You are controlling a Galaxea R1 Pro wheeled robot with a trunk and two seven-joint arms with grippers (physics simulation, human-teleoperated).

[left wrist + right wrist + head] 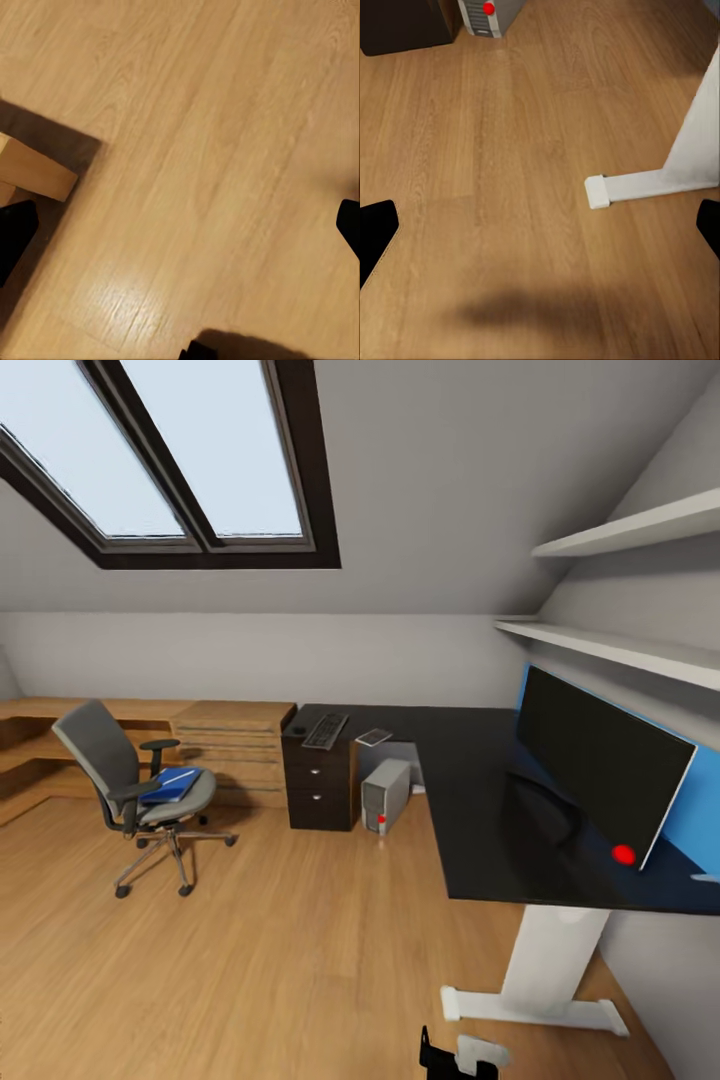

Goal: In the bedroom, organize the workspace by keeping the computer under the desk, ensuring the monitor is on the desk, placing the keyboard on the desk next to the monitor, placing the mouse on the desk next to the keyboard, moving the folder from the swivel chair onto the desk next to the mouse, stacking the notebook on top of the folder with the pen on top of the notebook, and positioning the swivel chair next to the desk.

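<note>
The grey swivel chair (125, 785) stands on the floor at the left, away from the desk (465, 800). The blue folder (168, 786) lies on its seat with a thin white pen (183, 774) across it. On the black desk top, above the dark drawers, lie the keyboard (325, 730), the small mouse (298, 729) and a flat grey notebook (374, 737). The monitor (600, 765) stands on the desk's right wing. Under the desk stands the computer (385, 795) (487, 13). My left gripper (180, 229) and right gripper (540, 229) hang open over bare floor, holding nothing.
A light wooden drawer unit (235, 745) and a low wooden bench (30, 740) line the far wall. The desk's white leg and foot (545, 980) (652, 184) stand near my right gripper. Two wall shelves (630, 645) hang above the monitor. A wooden edge (34, 174) is near my left gripper.
</note>
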